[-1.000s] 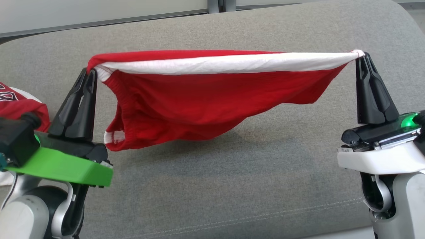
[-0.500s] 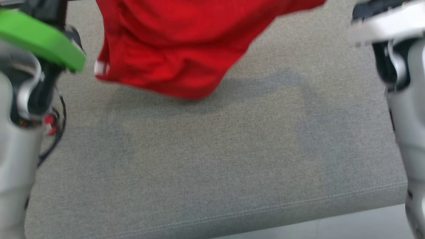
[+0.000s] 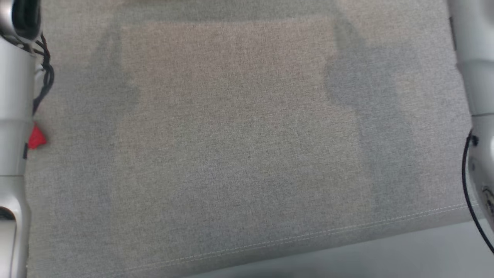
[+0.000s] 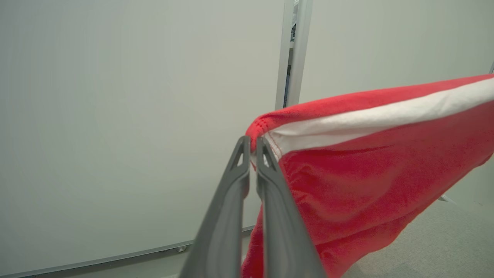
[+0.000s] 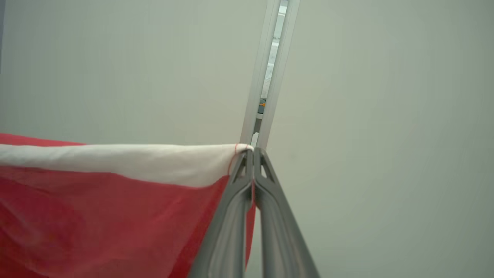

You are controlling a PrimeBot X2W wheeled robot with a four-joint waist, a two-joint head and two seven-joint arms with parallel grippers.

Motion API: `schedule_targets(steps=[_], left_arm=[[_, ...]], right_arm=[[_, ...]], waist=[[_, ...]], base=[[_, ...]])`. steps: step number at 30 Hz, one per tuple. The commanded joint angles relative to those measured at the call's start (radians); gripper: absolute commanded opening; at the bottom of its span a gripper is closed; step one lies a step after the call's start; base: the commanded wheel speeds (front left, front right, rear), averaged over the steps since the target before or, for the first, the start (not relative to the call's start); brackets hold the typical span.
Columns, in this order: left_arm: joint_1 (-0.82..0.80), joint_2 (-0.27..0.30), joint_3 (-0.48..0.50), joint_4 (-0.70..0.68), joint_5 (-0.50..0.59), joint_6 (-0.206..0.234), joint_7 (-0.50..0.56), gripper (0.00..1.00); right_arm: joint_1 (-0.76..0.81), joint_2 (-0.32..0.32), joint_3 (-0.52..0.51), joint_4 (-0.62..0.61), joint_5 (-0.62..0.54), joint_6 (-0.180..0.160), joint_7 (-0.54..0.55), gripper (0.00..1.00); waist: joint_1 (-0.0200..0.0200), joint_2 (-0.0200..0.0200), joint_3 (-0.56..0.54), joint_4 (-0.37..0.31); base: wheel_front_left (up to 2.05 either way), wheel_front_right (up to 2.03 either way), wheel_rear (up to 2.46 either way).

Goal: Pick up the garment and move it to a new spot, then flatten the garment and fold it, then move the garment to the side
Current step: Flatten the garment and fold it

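The garment [image 4: 370,170] is red with a white band along its top edge, and it hangs stretched in the air between my two grippers. In the left wrist view my left gripper [image 4: 252,142] is shut on one red-hemmed corner. In the right wrist view my right gripper [image 5: 252,151] is shut on the other corner, where the garment's [image 5: 115,216] white band ends. The cloth sags below the taut top edge. In the head view, pale forearms stand at the left edge [image 3: 13,116] and the right edge [image 3: 476,77].
A grey fabric cushion [image 3: 239,146] lies below, its stitched front edge [image 3: 308,233] running along the bottom. A pale wall with a vertical metal seam [image 5: 270,69] stands ahead of both wrists. A corner of another red garment lies, and dark cables [image 3: 46,81] hang, by the left forearm.
The arms have reached forward, so the garment and both grippers have slid out of the top of the head view. The grippers appear to have carried the garment forward.
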Motion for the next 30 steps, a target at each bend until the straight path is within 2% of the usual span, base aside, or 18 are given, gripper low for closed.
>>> schedule_targets(steps=[1, 6, 11, 14, 23, 30], left_arm=[[0.005, 0.000, 0.002, 0.010, -0.010, -0.004, -0.014, 0.00], [0.103, -0.050, -0.037, 0.123, -0.060, -0.018, -0.131, 0.00], [0.252, -0.085, -0.093, 0.108, -0.111, -0.019, -0.187, 0.00], [0.345, -0.087, -0.085, 0.048, -0.105, -0.019, -0.193, 0.00], [0.705, -0.134, -0.041, -0.168, 0.009, -0.015, -0.192, 0.00], [0.905, -0.108, -0.042, -0.250, 0.030, 0.021, -0.191, 0.00]], right_arm=[[0.010, 0.006, 0.012, 0.010, 0.000, -0.001, -0.002, 0.00], [0.144, 0.020, 0.077, 0.017, 0.051, -0.001, -0.004, 0.00], [0.376, 0.014, 0.078, -0.072, 0.131, -0.001, -0.005, 0.00], [0.531, 0.021, 0.057, -0.155, 0.165, -0.002, -0.005, 0.00], [0.963, 0.068, -0.069, -0.433, 0.199, -0.001, -0.005, 0.00], [1.202, 0.102, -0.076, -0.537, 0.207, -0.001, -0.001, 0.00]], waist=[[-0.0001, -0.0001, 0.030, 0.001], [-0.0001, -0.0001, 0.064, 0.011], [-0.0001, -0.0001, 0.075, 0.023], [-0.0001, -0.0001, 0.070, 0.021], [-0.0001, -0.0001, -0.006, 0.022], [-0.0001, -0.0001, -0.083, -0.001]], base=[[0.00, 0.00, 0.00], [0.00, 0.00, 0.00], [0.00, 0.00, 0.00], [0.00, 0.00, 0.00], [0.00, 0.00, 0.00], [0.00, 0.00, 0.00]])
